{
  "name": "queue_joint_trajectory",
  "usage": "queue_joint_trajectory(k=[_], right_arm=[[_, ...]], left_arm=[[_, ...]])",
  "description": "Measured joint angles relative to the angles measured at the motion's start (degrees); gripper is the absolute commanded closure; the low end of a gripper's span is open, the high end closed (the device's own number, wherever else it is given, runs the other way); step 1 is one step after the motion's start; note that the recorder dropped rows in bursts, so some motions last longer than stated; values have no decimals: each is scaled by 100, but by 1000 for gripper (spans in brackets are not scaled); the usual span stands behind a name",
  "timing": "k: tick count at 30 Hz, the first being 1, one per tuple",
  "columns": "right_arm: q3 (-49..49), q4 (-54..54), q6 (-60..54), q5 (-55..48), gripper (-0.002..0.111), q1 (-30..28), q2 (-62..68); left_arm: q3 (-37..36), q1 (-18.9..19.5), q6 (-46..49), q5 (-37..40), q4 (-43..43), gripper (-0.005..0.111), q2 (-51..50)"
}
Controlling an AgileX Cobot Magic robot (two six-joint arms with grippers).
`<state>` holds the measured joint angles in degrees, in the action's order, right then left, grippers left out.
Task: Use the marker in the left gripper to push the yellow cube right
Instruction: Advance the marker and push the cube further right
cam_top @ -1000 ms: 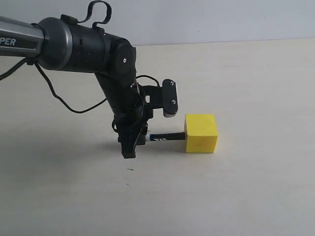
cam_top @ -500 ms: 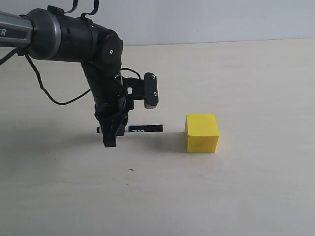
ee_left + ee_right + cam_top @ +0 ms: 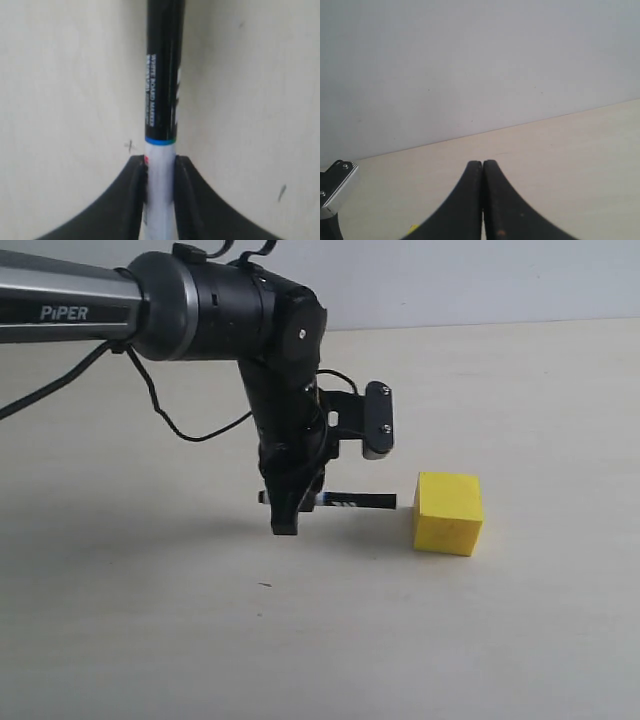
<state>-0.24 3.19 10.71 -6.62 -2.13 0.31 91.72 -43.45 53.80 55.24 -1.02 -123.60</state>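
The left gripper [image 3: 288, 520], clenched on the marker [image 3: 352, 501] and holding it level, aims its tip at the yellow cube [image 3: 449, 513], which sits on the surface [image 3: 300, 640] just right of the tip with a sliver of gap, though the push has already moved the cube right and next calls for no further drive.

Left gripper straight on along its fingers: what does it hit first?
The table, just under the left gripper, which points down. The yellow cube sits sideways, beyond the marker. Gap unclear.

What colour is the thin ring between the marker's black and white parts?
The ring is blue; left wrist view shows it best.
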Motion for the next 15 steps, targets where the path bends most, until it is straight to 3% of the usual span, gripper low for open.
queue_joint_trajectory(k=[7, 15], right_arm=[[0, 0, 0, 0, 108, 0, 0], [0, 0, 0, 0, 108, 0, 0]], left_arm=[[0, 309, -13, 558, 102, 107, -13], [0, -69, 34, 168, -49, 107, -13]])
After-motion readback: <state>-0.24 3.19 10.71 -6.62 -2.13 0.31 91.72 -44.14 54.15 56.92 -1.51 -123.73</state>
